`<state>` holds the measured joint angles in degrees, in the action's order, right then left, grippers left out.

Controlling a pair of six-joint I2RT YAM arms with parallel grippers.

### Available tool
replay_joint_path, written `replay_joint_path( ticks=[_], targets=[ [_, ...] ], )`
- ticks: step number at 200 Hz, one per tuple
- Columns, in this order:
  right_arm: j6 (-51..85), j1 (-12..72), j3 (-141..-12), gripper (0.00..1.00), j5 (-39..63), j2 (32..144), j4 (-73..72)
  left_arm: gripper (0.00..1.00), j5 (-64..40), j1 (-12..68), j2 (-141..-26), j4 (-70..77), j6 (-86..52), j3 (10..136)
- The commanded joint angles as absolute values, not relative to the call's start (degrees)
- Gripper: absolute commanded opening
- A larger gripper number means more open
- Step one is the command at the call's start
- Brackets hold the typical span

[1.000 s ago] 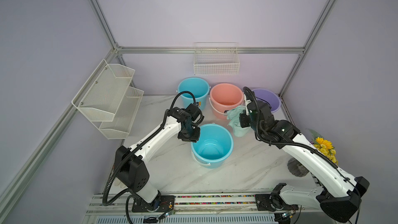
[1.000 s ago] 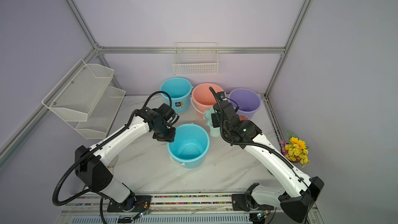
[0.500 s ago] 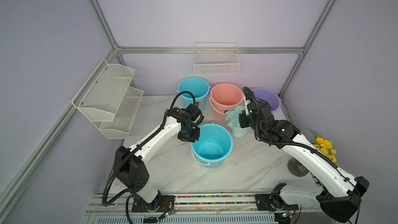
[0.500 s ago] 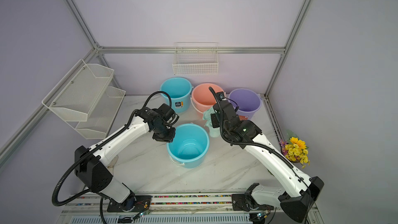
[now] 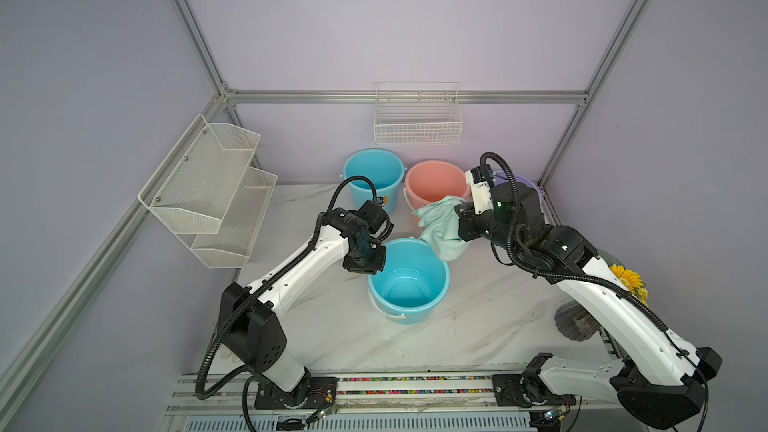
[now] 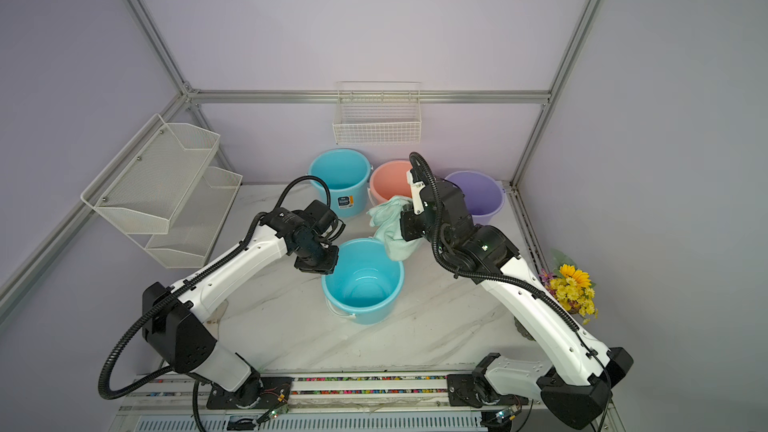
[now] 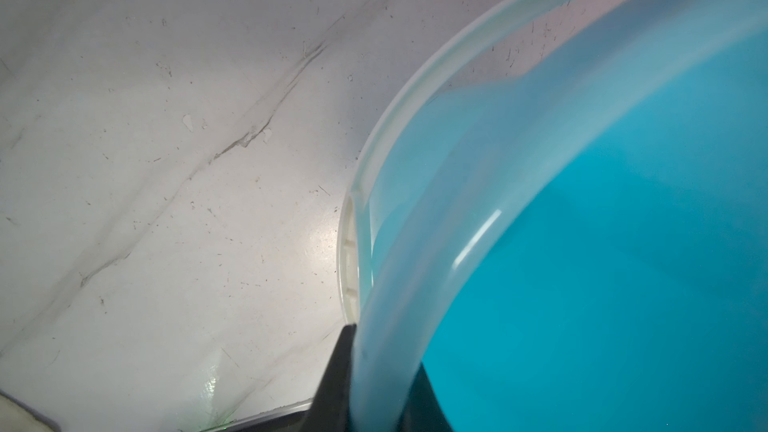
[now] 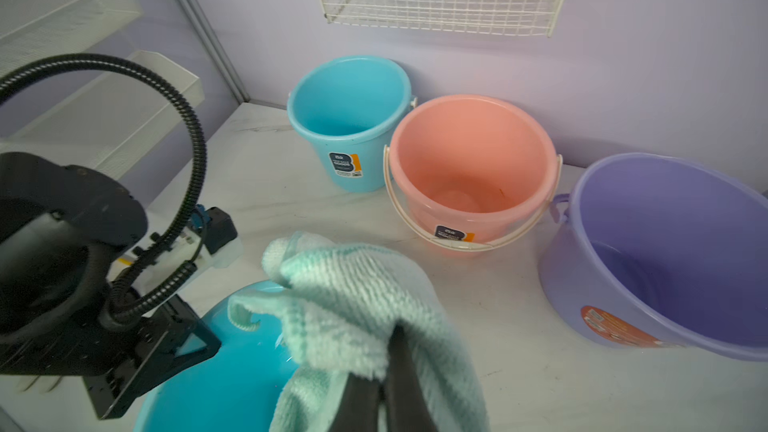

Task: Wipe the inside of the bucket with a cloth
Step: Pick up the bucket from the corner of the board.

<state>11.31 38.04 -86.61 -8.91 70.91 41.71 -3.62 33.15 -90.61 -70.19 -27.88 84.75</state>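
Now: left gripper (image 7: 378,384) pinches bucket (image 5: 415,309) rim, holds it steady; right gripper (image 8: 384,371) pinches cloth (image 5: 442,230), hanging by rim. Should lower cloth in, press on wall, rub round.

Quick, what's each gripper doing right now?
Left gripper: closed on the front blue bucket, at its rim.
Right gripper: closed, holding the mint-green cloth.

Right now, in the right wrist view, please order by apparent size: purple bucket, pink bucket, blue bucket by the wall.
Largest: purple bucket, partly cut off.
Then: pink bucket.
Smallest: blue bucket by the wall.
Nearness to the camera follows the same order, so true sizes are unsure.
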Motion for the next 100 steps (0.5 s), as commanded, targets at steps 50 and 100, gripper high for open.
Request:
replay_joint_path(
  ticks=[50, 100],
  targets=[
    [1.93, 48.23, -82.1, 0.0, -0.16, 74.92, 36.36, 0.0, -1.99, 33.88, -83.27, -62.52, -27.86, 82.15],
    [-9.14, 50.32, -69.63, 0.0, -1.51, 75.34, 23.83, 0.0, -2.11, 34.01, -81.47, -60.61, -27.47, 80.16]
  ],
)
